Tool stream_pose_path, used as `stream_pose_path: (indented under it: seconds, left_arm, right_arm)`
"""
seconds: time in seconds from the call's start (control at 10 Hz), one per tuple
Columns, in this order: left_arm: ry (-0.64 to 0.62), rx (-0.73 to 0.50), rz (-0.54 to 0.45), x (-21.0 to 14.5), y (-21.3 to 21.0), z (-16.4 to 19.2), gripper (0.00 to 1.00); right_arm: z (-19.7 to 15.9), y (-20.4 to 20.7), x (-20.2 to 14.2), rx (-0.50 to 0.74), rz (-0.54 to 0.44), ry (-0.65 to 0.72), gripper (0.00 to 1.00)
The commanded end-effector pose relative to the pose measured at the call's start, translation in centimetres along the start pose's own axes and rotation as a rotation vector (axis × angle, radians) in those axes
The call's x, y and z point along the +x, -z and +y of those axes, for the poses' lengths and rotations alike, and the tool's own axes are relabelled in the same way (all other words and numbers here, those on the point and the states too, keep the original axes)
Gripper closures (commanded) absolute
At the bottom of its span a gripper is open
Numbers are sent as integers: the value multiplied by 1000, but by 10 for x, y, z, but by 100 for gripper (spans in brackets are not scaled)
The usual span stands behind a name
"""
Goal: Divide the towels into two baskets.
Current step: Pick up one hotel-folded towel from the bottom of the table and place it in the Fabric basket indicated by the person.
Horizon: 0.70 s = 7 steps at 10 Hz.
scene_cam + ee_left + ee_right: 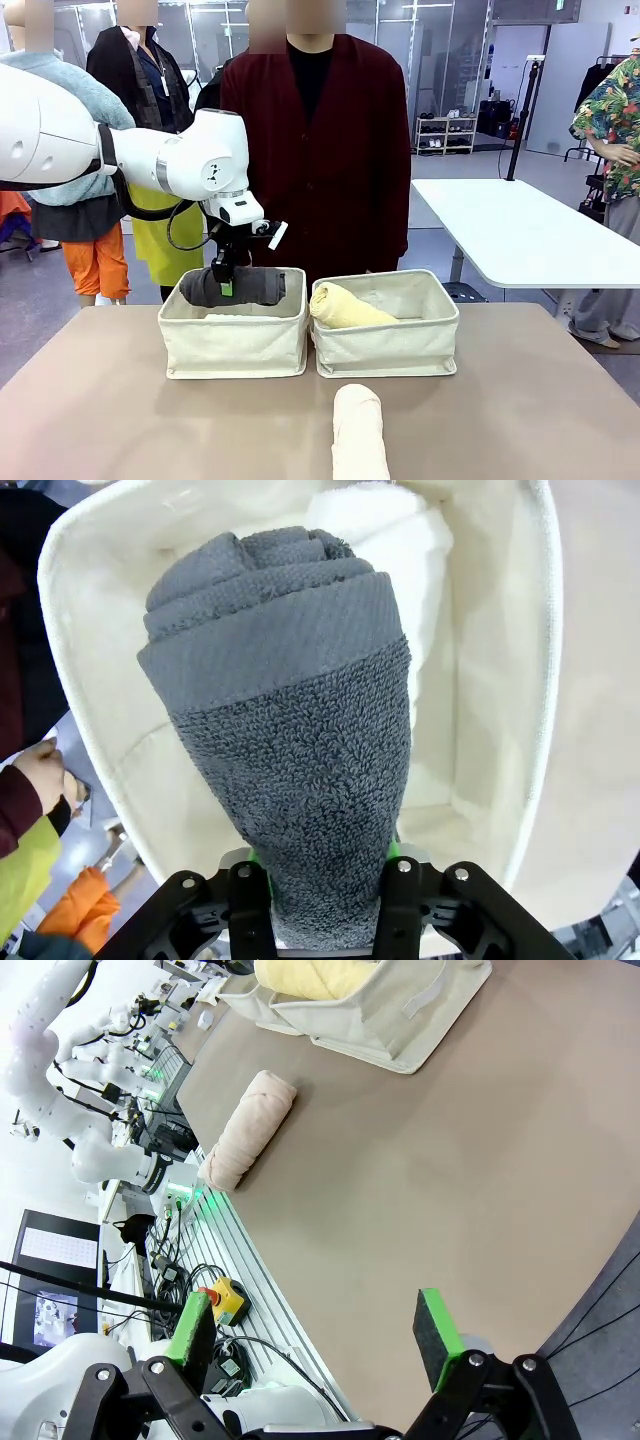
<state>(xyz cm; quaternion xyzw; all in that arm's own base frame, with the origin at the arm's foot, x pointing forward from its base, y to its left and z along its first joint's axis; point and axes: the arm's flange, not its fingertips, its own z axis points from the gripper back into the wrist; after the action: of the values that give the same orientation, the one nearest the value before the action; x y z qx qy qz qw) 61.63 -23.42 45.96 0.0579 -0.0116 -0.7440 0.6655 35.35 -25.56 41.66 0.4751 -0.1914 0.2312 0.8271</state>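
Observation:
My left gripper (226, 287) is shut on the dark grey towel (233, 287), holding it just above the left basket (235, 345). In the left wrist view the grey towel (290, 760) fills the jaws over the left basket (505, 660), with a white towel (385, 540) lying inside beneath it. A pale yellow towel (345, 308) rests in the right basket (390, 345). The cream towel (358, 432) lies on the table in front. My right gripper (315, 1330) is open above the table edge, well away from the cream towel (250, 1128) and the right basket (400, 1010).
A person in a dark red cardigan (330, 150) stands right behind the baskets; a hand (40, 770) shows beside the left basket. The brown table (100, 420) has free room on both sides of the cream towel. A white table (520, 235) stands at back right.

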Motion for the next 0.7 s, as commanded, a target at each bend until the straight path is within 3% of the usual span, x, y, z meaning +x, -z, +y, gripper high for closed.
stream_pose_path:
  seconds: [0.0, 0.2, 0.3, 0.4, 0.5, 0.6]
  left_arm:
    - [67, 29, 25, -4, 8, -5, 58]
    - [49, 9, 7, -3, 31, -4, 58]
    - [24, 48, 2, -5, 37, -5, 27]
    - [14, 71, 0, -6, 40, -6, 20]
    - [13, 92, -16, -7, 44, -6, 0]
    - [10, 82, -22, -6, 46, -10, 0]
  right_arm:
    - [4, 2, -3, -16, 8, 2, 0]
    - [4, 2, -3, -16, 8, 2, 0]
    - [4, 2, -3, -16, 8, 2, 0]
    - [4, 2, -3, -16, 8, 2, 0]
    - [4, 2, -3, -16, 8, 2, 0]
    - [4, 2, -3, -16, 8, 2, 0]
